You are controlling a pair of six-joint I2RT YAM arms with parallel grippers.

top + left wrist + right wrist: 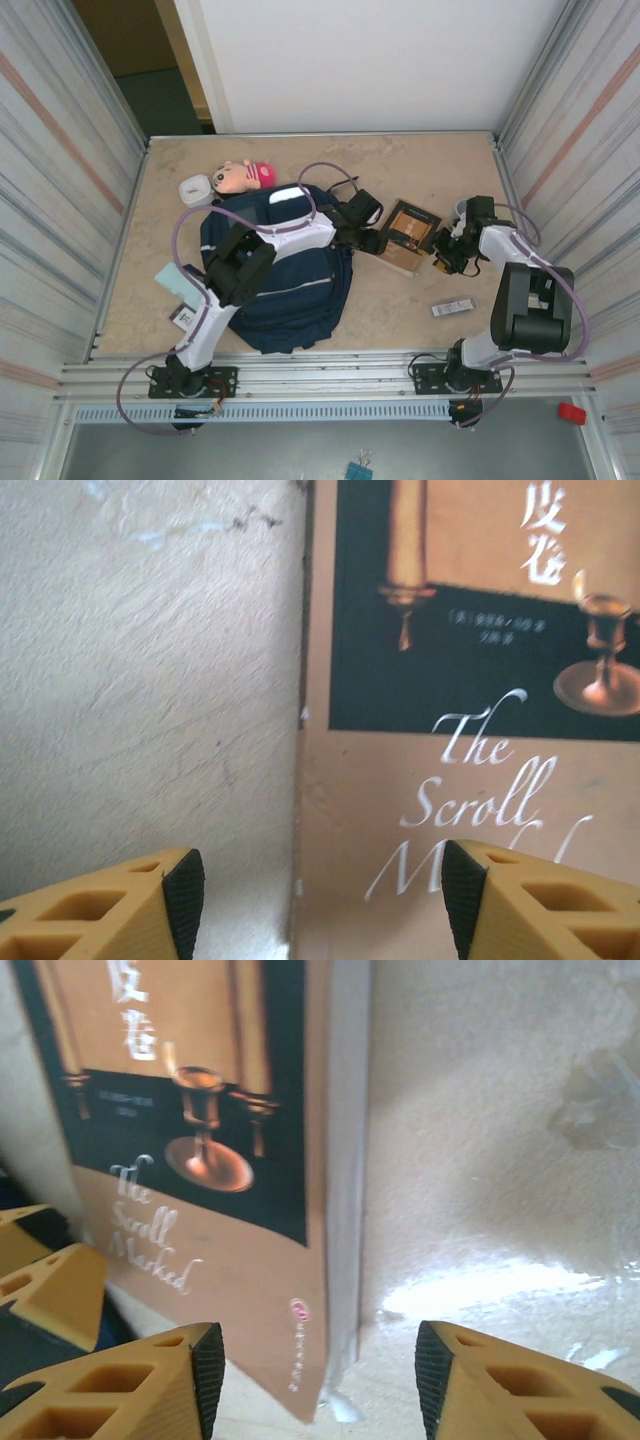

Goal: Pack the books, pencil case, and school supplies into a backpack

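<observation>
left fingers (184, 900) and right fingers (208, 1380) spread — each straddling the book (408, 236) edge.

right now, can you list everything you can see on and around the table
backpack: one, navy blue, left-centre of table, partly under the left arm
book: one, dark brown with orange-tan panel, right of backpack
pad: one, pale teal, left of backpack
card-like pack: one, black and white, nearer than the pad
bar: one, white and black, near right
plush doll: one, pink and cream, beyond backpack
rounded box: one, white, left of doll
cup: one, grey, beyond right gripper, partly hidden
left gripper: one, yellow fingers, open over a book edge
right gripper: one, yellow fingers, open over a book edge
</observation>
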